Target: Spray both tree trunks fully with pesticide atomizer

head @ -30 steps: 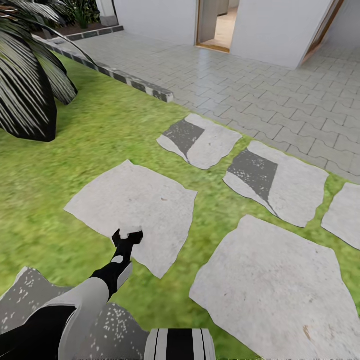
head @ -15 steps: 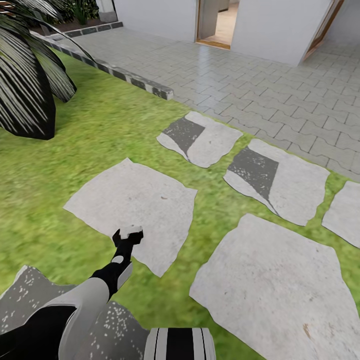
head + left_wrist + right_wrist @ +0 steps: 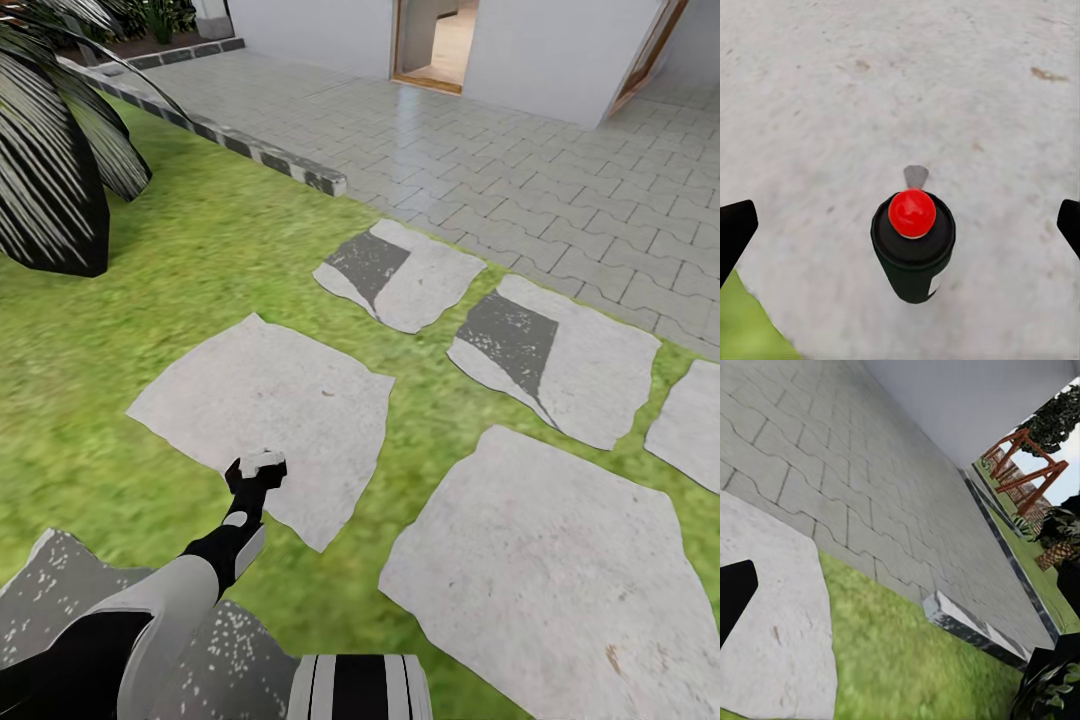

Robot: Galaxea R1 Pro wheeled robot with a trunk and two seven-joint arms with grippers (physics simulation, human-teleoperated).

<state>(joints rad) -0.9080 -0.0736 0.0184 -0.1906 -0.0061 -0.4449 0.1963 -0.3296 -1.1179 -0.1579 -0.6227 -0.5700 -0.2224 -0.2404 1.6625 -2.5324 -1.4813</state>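
Left gripper (image 3: 900, 225) has stayed spread wide over the pesticide atomizer (image 3: 913, 247) on its stepping stone (image 3: 290, 395)

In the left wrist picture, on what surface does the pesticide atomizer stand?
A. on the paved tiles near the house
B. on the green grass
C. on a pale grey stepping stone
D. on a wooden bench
C: the pesticide atomizer, red dot on top, stands upright on the pale stepping stone, between the open fingers of the left hand.
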